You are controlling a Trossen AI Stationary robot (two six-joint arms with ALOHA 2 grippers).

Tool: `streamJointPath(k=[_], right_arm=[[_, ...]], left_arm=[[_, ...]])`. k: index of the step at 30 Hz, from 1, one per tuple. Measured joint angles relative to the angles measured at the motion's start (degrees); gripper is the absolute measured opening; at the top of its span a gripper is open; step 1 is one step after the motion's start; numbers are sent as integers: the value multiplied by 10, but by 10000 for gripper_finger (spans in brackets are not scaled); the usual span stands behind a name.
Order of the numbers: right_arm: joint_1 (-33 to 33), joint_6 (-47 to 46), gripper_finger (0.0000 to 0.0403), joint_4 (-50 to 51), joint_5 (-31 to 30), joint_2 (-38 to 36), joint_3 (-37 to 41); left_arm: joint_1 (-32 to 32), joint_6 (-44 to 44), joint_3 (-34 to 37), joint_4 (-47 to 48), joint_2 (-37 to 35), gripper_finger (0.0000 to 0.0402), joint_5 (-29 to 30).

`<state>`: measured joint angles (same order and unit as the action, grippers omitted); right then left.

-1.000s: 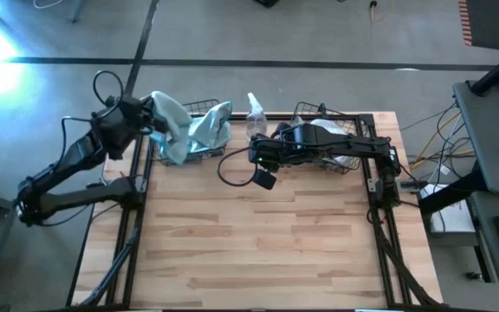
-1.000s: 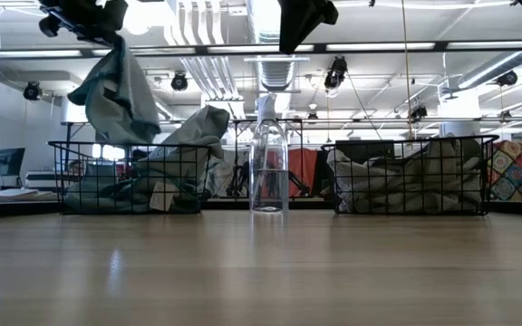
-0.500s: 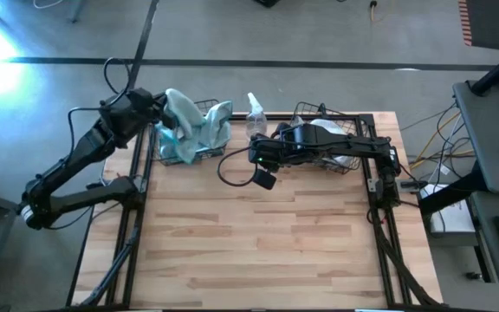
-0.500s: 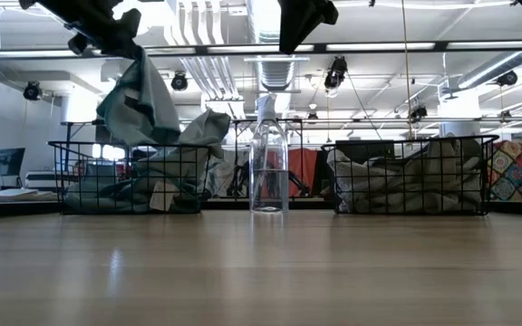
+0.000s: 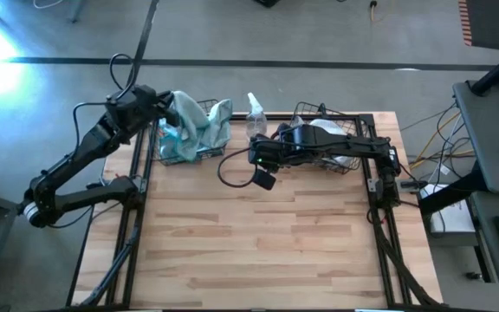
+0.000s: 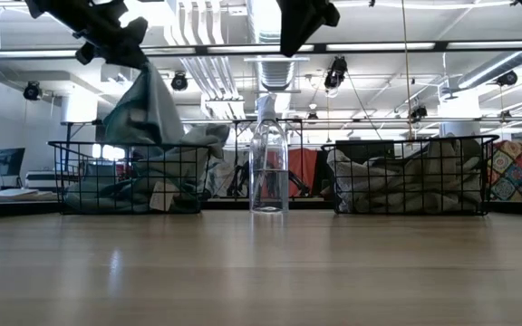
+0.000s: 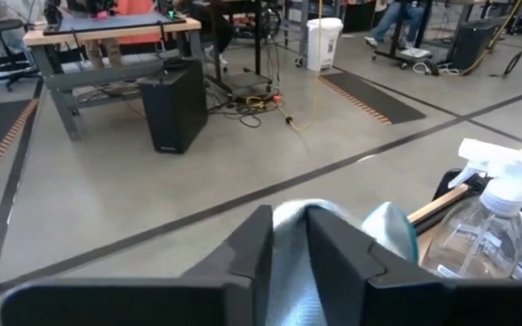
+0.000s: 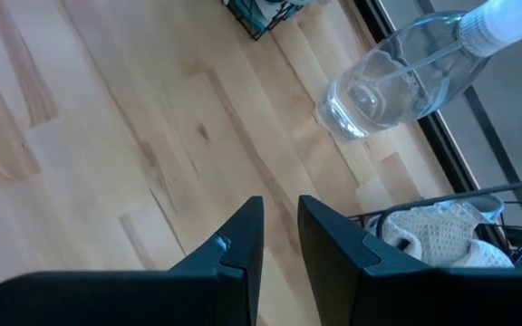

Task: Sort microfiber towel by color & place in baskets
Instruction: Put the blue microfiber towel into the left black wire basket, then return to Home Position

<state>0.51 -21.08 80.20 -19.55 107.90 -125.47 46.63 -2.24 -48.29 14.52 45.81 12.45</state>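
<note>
My left gripper is over the left basket, shut on a light teal-blue microfiber towel. More teal cloths lie heaped in that basket. The right basket holds pale grey-white cloths. My right gripper hangs above the table just near of the clear spray bottle, shut and holding nothing. My left gripper pinches the teal towel between its two fingers at a bunched upper part; one layer or several, I cannot tell. The towel hangs slack below the fingers, and its lower end rests on the cloths in the left basket.
A clear spray bottle stands between the two baskets at the table's far edge. The wooden table top stretches toward the near edge. Black frame rails run along both sides.
My left gripper has moved toward the table's right and far side, from beside the left basket to above it, still shut on the teal towel. The towel has swung along with it, and its lower end has come down onto the heap in the basket.
</note>
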Motion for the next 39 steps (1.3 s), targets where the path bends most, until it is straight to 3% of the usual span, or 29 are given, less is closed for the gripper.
streamJointPath(k=[8,15,21,27,32,39], right_arm=[[0,-8,66,0,0,0,15],[0,-15,66,1,0,0,38],[0,-14,66,0,0,0,44],[0,16,66,0,0,0,36],[-2,55,66,1,1,-1,35],[-14,32,66,23,6,-1,35]], left_arm=[[0,-19,0,20,-6,111,0],[0,-59,0,116,-13,121,-7],[-1,-117,-1,133,-26,121,-151],[-13,-136,-50,106,-44,121,-283],[-41,-147,-121,105,-60,121,-292],[-108,-192,-171,107,-71,121,-293]])
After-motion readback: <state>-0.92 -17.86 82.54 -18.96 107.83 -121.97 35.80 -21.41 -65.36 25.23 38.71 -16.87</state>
